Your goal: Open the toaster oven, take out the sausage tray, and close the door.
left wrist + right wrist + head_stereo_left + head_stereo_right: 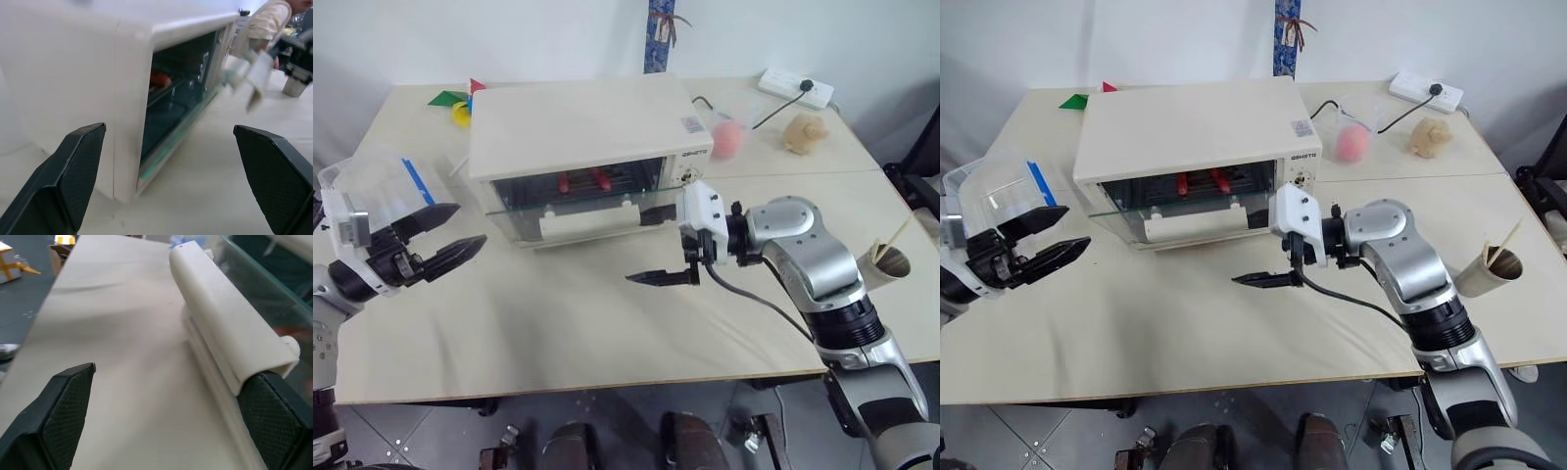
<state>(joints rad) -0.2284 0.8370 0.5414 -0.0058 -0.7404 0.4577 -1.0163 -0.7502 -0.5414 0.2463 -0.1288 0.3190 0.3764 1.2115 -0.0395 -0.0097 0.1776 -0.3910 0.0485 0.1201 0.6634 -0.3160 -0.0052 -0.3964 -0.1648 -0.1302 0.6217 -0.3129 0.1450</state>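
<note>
1. We make out red shapes behind the door (578,191) glass, but the sausage tray (587,182) beneath them is too dim to trace.
2. The right gripper (658,245) is at the handle's (587,222) right end; its upper finger merges with the dark glass.
3. In the left wrist view, the toaster oven (73,83) is cut off by the frame, and the pale arm beyond it is blurred.

A white power strip (796,88) lies at the far right corner of the desk (558,333), its black cable trailing toward the middle. Beside it sits a tan plush toy (803,133), and a clear cup holding something pink (728,137). A paper cup with a stick (886,262) stands at the right edge. Green, red and yellow bits (458,101) lie by the far left corner.
</note>
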